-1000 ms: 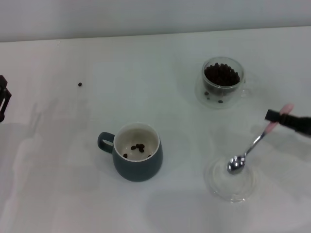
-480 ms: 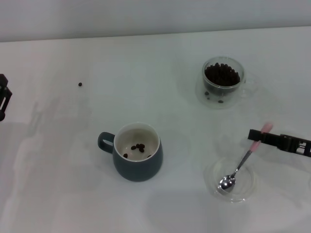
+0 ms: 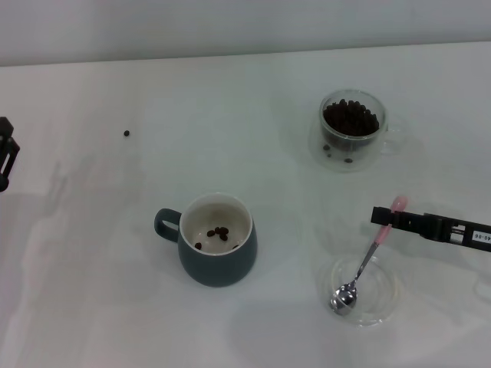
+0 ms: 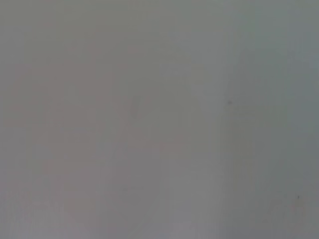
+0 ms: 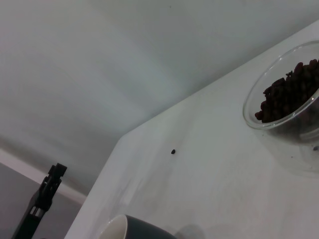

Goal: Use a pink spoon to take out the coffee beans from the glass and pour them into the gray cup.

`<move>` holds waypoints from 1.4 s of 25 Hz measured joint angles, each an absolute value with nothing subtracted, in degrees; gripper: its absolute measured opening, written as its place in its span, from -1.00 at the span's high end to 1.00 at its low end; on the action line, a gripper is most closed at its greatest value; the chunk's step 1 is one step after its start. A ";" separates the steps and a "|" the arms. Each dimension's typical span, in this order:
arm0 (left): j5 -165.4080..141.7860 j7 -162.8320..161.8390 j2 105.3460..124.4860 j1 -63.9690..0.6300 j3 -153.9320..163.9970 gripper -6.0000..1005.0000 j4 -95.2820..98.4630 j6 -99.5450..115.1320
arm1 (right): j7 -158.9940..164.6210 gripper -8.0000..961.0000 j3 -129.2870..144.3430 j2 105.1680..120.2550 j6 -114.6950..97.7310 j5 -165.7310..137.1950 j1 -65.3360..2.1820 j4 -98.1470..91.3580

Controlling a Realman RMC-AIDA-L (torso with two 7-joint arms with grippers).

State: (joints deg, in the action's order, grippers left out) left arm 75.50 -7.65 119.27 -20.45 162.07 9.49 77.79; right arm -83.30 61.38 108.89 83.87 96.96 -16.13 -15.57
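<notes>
The pink spoon (image 3: 367, 257) leans with its metal bowl resting in a shallow clear dish (image 3: 383, 295) at the front right. My right gripper (image 3: 381, 217) is shut on its pink handle, reaching in from the right edge. The spoon's bowl looks empty. The glass (image 3: 351, 129) stands at the back right, full of coffee beans (image 3: 350, 116); it also shows in the right wrist view (image 5: 284, 104). The gray cup (image 3: 217, 244) stands in the middle front with a few beans (image 3: 220, 232) inside, its handle to the left. My left gripper (image 3: 4, 157) is parked at the far left edge.
One stray bean (image 3: 126, 133) lies on the white table at the back left; it also shows in the right wrist view (image 5: 173, 151). A few beans lie on the clear saucer under the glass. The left wrist view shows only blank grey surface.
My right gripper has moved left and toward the front, lowering the spoon. The spoon's bowl has slid left and down into the shallow dish. The left arm has not moved.
</notes>
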 joint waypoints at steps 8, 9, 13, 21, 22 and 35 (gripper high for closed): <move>75.50 -7.65 119.35 -20.40 162.07 -0.48 9.55 77.79 | -82.58 0.40 61.08 108.23 82.76 96.94 -16.06 -15.48; 75.50 -7.65 119.35 -20.42 162.07 -0.48 9.60 77.79 | -82.39 0.36 61.04 108.00 82.58 96.95 -16.04 -15.52; 75.50 -7.65 119.36 -20.49 162.07 -0.48 9.72 77.88 | -81.90 0.25 59.58 106.41 82.05 97.12 -15.77 -15.68; 75.50 -7.65 119.36 -20.48 162.07 -0.48 9.84 78.12 | -84.23 0.22 46.70 104.41 82.43 97.25 -13.54 -17.40; 75.49 -7.65 119.36 -20.48 162.07 -0.48 9.85 78.13 | -85.53 0.22 44.82 104.89 82.52 97.28 -13.35 -17.67; 75.57 -8.06 119.36 -20.93 160.10 -0.48 9.96 77.86 | -141.71 0.20 20.20 115.06 71.80 104.96 -17.35 -9.16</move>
